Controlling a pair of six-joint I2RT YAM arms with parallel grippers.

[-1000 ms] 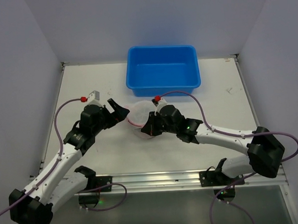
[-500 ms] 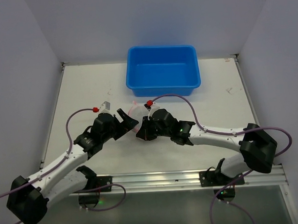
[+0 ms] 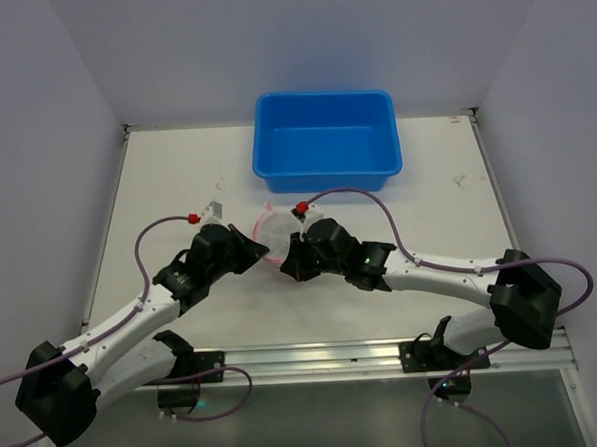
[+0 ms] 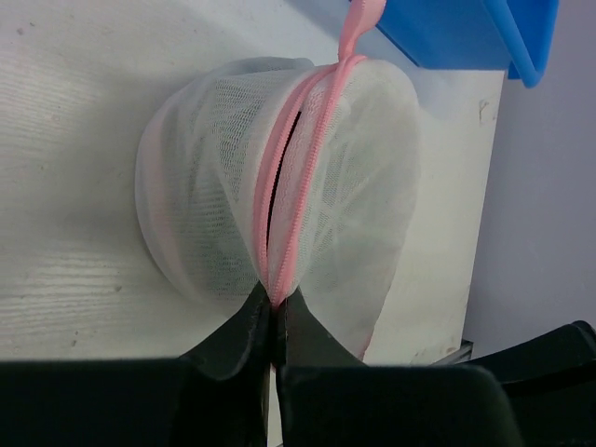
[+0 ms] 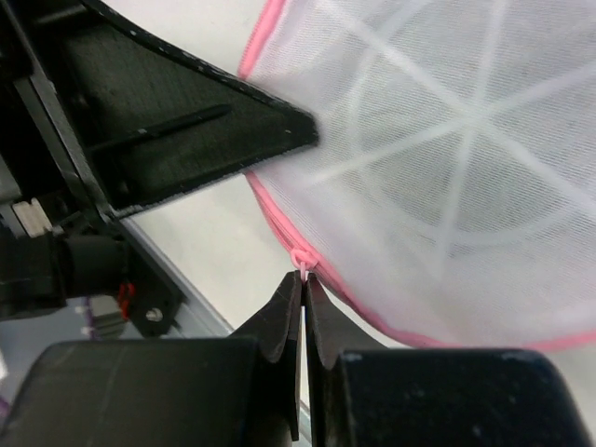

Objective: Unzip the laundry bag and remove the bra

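The laundry bag (image 3: 273, 228), a white mesh drum with pink trim, stands on the table between my two grippers. In the left wrist view the laundry bag (image 4: 205, 186) shows its pink zipper (image 4: 296, 177) with a narrow dark slit along it. My left gripper (image 4: 275, 300) is shut on the pink zipper seam at the bag's near edge. My right gripper (image 5: 304, 276) is shut on the small pink zipper pull (image 5: 303, 262) at the rim of the bag (image 5: 447, 158). No bra shows through the mesh.
A blue plastic tub (image 3: 326, 137) stands behind the bag, near the table's far edge; its corner (image 4: 466, 37) shows in the left wrist view. The left gripper's finger (image 5: 186, 130) lies close to the right gripper. A metal rail (image 3: 316, 358) runs along the near edge.
My left gripper has moved right up to the bag and gone from open to shut on its pink zipper seam. The right gripper barely moved, still shut.
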